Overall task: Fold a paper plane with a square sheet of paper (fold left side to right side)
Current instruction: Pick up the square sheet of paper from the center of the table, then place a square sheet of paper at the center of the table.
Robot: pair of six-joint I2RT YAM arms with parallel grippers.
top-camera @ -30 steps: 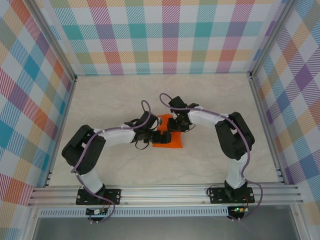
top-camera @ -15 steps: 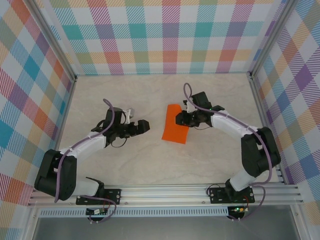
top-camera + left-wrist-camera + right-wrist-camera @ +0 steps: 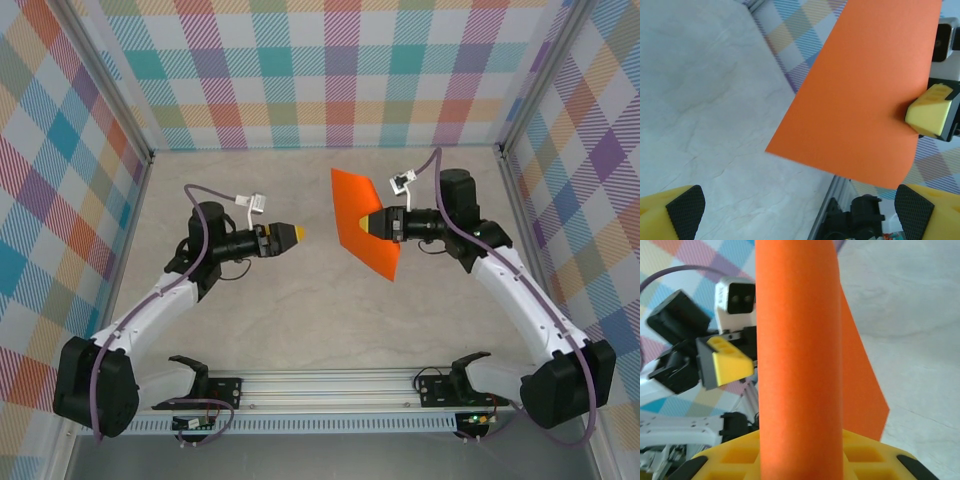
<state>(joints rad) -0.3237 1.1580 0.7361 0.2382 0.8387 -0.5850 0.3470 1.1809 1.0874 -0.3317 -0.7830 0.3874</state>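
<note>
You can read no text, label, brand, number or sign on anything here.

A robotics lab bench cell is showing here, not a home or a shop. Bare silver aluminium extrusion posts (image 3: 108,88) are framing the space, and flat panels printed in pastel plaid (image 3: 340,70) are lining it on three sides as a backdrop. A pale marble-patterned tabletop (image 3: 240,340) is lying inside. Two white-and-black jointed robot arms, left (image 3: 150,300) and right (image 3: 520,295), are standing on black base plates (image 3: 228,388) bolted to a slotted aluminium rail (image 3: 330,383) at the near edge. Purple cables (image 3: 200,187) are trailing along them, and a small exposed circuit board (image 3: 470,420) is glowing green below.
</note>
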